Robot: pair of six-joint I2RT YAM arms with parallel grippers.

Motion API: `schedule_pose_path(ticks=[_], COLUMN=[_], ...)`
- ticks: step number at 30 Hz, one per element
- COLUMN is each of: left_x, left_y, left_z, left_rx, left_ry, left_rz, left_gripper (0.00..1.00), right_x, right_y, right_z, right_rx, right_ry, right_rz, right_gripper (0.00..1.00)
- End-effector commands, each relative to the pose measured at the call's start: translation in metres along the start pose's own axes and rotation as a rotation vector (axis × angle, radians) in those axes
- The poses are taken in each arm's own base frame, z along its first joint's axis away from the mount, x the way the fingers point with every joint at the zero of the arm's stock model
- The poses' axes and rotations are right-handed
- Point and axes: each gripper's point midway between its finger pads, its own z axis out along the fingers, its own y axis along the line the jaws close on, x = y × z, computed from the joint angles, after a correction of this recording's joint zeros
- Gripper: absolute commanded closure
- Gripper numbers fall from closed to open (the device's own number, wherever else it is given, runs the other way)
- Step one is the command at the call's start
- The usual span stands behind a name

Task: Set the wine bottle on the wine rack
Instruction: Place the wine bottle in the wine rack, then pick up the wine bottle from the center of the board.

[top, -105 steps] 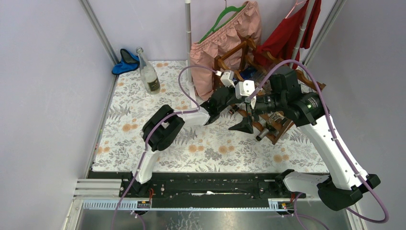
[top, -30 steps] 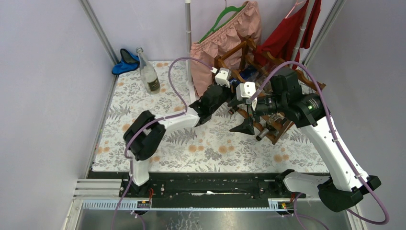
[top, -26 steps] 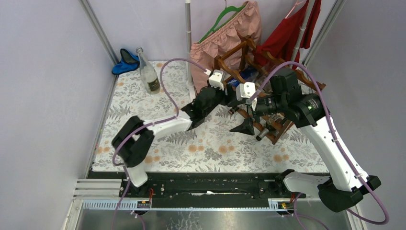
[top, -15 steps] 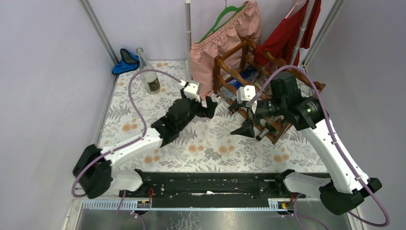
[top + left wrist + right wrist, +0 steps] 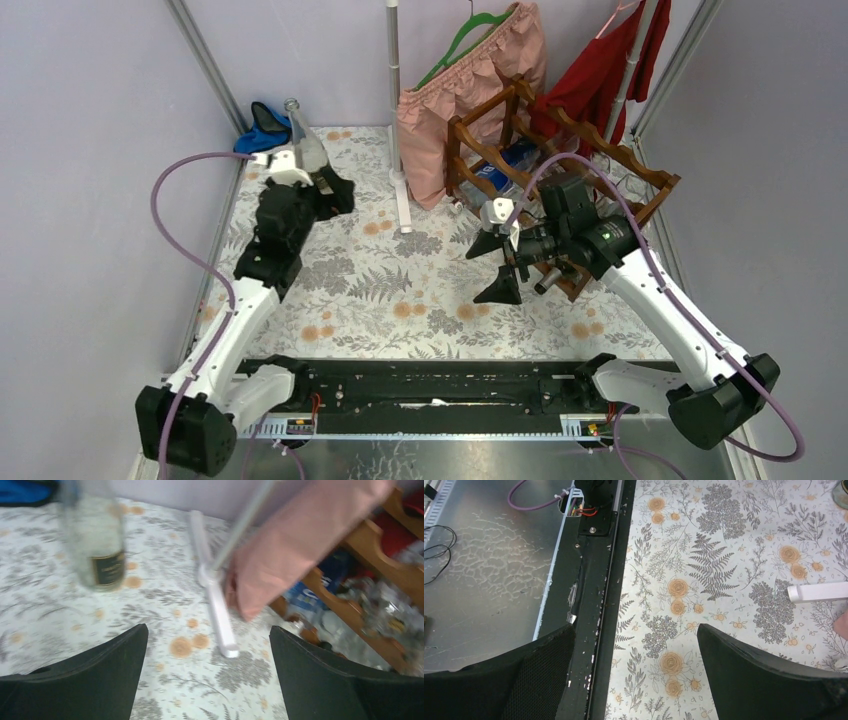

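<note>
While the left gripper gapes empty before the upright wine bottle, right gripper likewise open, a glancing finger could topple it.

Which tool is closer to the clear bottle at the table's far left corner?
Left. The left tool sits just beside the bottle; the right tool hangs across the table by the wine rack.

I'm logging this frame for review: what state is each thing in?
wine bottle, upright on the table, not held.
wine rack, standing, other bottles already lying in it.
left gripper, open, empty, facing the bottle.
right gripper, open, empty, above the table.
pink shorts, hanging on a green hanger.
</note>
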Motion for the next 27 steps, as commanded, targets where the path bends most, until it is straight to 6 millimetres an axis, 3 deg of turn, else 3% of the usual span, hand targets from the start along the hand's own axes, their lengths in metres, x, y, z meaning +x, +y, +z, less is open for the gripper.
schedule_pose_path(ticks=[1,7,14,20,27], left_x=[-0.028,-0.053,-0.051,-0.049,-0.062], left_y=[0.044,0.1,0.119,0.151,0.167], left_z=[0.0,0.011,0.049,0.08,0.125], left_rx=[-0.058,-0.106,-0.061,-0.144,-0.144], left_ry=[-0.068,-0.175,-0.149,-0.106,-0.103], left_rz=[-0.141,-0.256,-0.122,0.049,0.112], left_gripper=[0.03,0.03,0.04,0.03,0.01], right_x=[0.002,0.026,0.029,0.031,0.031], right_y=[-0.009,-0.016,-0.015,-0.013,-0.012], right_z=[0.009,0.017,0.017,0.018,0.018], right_rx=[-0.012,0.009,0.015,0.004,0.0], right_ry=[-0.042,-0.01,-0.017,-0.019,-0.02], right_rz=[-0.012,0.015,0.009,0.011,0.01], right_gripper=[0.0,0.0,0.0,0.0,0.0])
